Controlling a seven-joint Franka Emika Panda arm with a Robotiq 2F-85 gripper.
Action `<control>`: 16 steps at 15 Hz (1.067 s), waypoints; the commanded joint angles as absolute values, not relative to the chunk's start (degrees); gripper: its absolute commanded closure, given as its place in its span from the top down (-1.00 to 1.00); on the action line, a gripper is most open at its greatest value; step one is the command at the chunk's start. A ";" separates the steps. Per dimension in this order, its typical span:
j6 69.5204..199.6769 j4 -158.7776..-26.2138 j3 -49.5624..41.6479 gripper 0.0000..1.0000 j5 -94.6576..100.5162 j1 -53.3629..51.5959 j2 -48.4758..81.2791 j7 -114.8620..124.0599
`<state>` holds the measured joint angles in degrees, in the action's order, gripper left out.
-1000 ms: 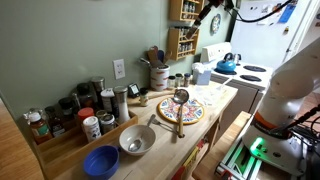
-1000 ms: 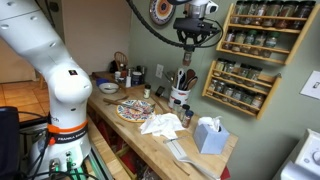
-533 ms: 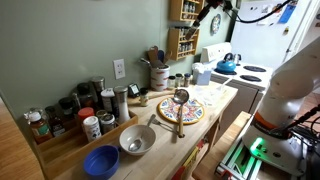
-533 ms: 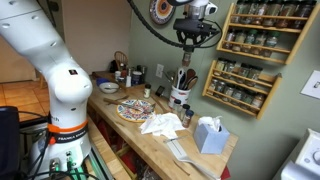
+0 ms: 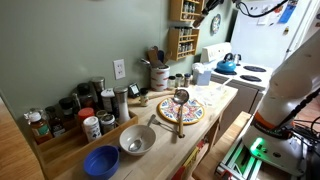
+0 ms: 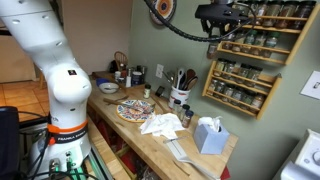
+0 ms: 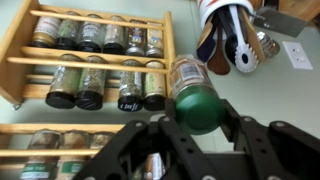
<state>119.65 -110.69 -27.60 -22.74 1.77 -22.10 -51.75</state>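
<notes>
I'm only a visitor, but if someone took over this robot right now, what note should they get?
Gripper: shut on the green-lidded spice jar, held in the air.
Where: close in front of the wall spice rack with its rows of jars; utensil crock stands on the counter below.
Done: jar gripped and lifted.
Left: jar not yet set down anywhere.
</notes>
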 commanded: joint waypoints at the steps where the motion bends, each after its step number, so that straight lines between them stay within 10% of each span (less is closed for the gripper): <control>1: 115.53 -99.49 -32.53 -0.59 -30.72 2.23 -15.23 -53.73; 16: 111.93 -69.57 -29.04 -0.59 -49.73 22.22 10.45 -53.65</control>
